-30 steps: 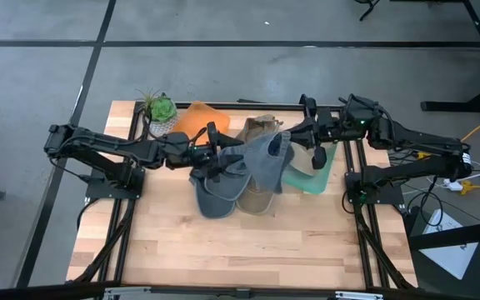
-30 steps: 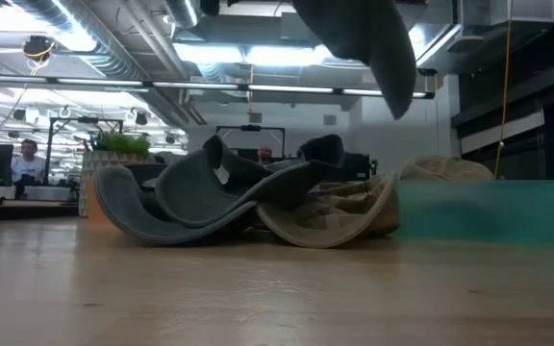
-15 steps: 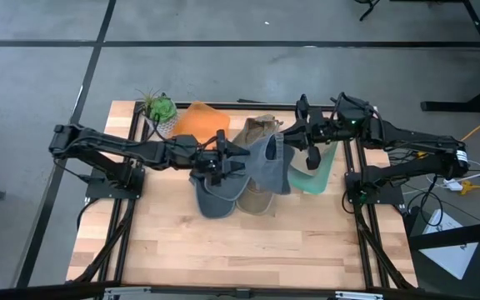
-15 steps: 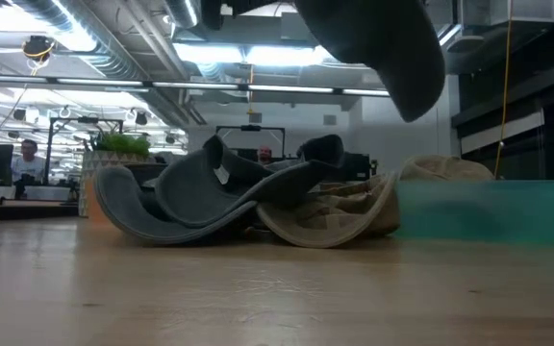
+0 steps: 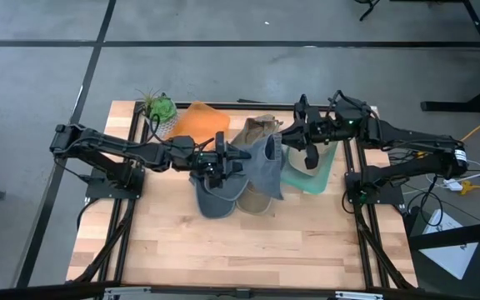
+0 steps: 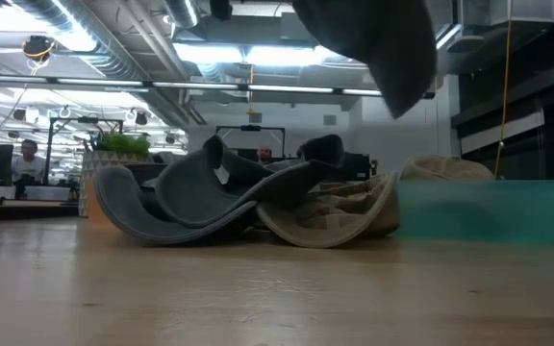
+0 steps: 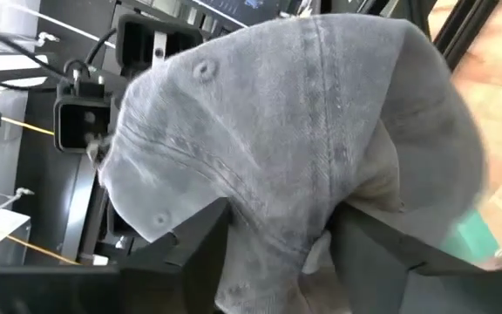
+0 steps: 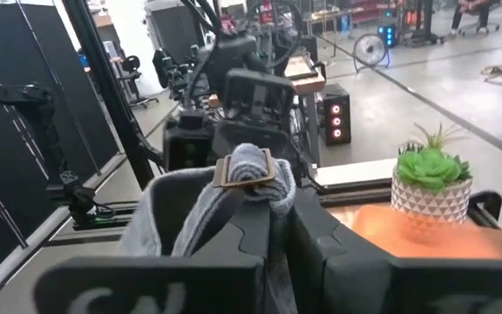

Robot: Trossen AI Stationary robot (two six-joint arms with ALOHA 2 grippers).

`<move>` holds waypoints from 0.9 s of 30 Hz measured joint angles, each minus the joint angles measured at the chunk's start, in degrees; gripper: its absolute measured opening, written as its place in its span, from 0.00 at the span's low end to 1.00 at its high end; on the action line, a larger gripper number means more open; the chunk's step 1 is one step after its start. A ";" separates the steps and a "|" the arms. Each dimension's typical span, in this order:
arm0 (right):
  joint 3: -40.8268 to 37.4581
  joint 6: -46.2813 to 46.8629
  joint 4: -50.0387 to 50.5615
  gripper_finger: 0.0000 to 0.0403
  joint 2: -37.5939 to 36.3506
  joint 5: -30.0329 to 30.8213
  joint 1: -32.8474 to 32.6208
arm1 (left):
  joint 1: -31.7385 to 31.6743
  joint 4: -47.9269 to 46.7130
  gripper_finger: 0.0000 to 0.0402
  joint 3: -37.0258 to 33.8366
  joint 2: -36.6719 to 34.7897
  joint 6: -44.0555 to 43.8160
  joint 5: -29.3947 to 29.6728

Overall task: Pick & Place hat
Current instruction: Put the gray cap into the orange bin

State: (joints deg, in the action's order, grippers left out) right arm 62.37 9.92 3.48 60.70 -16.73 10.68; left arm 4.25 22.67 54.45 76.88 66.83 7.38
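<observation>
A grey cap point(image 5: 267, 167) hangs in the air between my two arms over the middle of the table; the low view shows it point(image 6: 383, 48) well above the wood. My right gripper point(image 5: 288, 137) is shut on it from the table's right. My left gripper point(image 5: 233, 157) comes level from the left, its fingers closed in on the crown point(image 7: 303, 113). Below lie another grey hat point(image 5: 213, 198) and a tan hat point(image 5: 257, 198), resting on the table by their brims and crowns. My left gripper has a bunched fold of the crown's lower cloth point(image 7: 277, 244) between its two fingers point(image 7: 190, 253), and the cloth fills the gap. The fingers come level from the table's left. The cap stays clear of the table. My right gripper pinches the cap's grey back strap just below its tan buckle point(image 8: 244, 172), between the two fingers point(image 8: 321, 253). The fingers come level from the table's right. The cap hangs from the strap, lifted clear of the hats below.
A small potted plant point(image 5: 158, 108) and an orange bin point(image 5: 200, 121) sit at the far left. Another tan hat point(image 5: 257, 129) lies at the far middle. A teal bin point(image 5: 313, 177) stands at the right. The near half of the table is bare wood.
My right gripper has rolled a little with the cap, whose hanging part has swung and now hangs slightly lower. My left gripper has turned a little and edged toward the cap, so the crown's cloth sits between its fingers.
</observation>
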 joint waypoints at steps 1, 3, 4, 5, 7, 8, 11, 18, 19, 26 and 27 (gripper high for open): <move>0.00 0.24 -0.04 0.05 0.31 -0.01 0.00 | 0.15 -0.05 0.42 0.00 0.00 0.00 0.01; 0.00 0.44 -0.08 0.05 0.84 -0.77 0.00 | 0.50 -0.15 0.36 0.00 0.00 -0.02 0.28; 0.00 0.46 -0.29 0.05 1.16 -1.17 0.00 | 0.71 -0.13 0.32 0.00 0.00 -0.02 0.35; 0.00 0.47 -0.54 0.05 1.40 -1.31 0.00 | 1.08 -0.13 0.29 0.00 0.00 -0.02 0.35; 0.00 0.46 -0.60 0.05 1.72 -1.44 0.00 | 1.89 -0.15 0.23 0.00 0.00 -0.10 0.46; 0.00 0.43 -0.62 0.05 1.86 -1.52 0.00 | 2.29 -0.18 0.20 -0.01 0.00 -0.54 0.75; -0.01 0.41 -0.58 0.05 1.89 -1.58 0.00 | 3.47 -0.97 0.11 -0.01 0.00 -2.61 3.84; 0.00 0.19 0.51 0.11 1.89 -1.12 0.00 | 5.38 -3.57 0.05 -0.02 0.00 -11.84 12.65; 0.00 0.20 1.26 0.12 1.89 -0.48 0.00 | 5.55 -4.10 0.06 -0.02 0.00 -13.90 13.68; 0.00 4.96 8.37 0.19 1.89 5.93 0.38 | 6.66 -8.59 0.06 -0.02 0.00 -25.35 17.38; 0.00 5.45 9.41 0.20 1.87 6.04 0.49 | 6.86 -9.27 0.06 -0.02 0.00 -26.47 17.40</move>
State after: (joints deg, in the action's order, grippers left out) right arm 62.37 15.37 12.88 62.57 -10.69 11.17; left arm 11.11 13.40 54.43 76.88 40.35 24.77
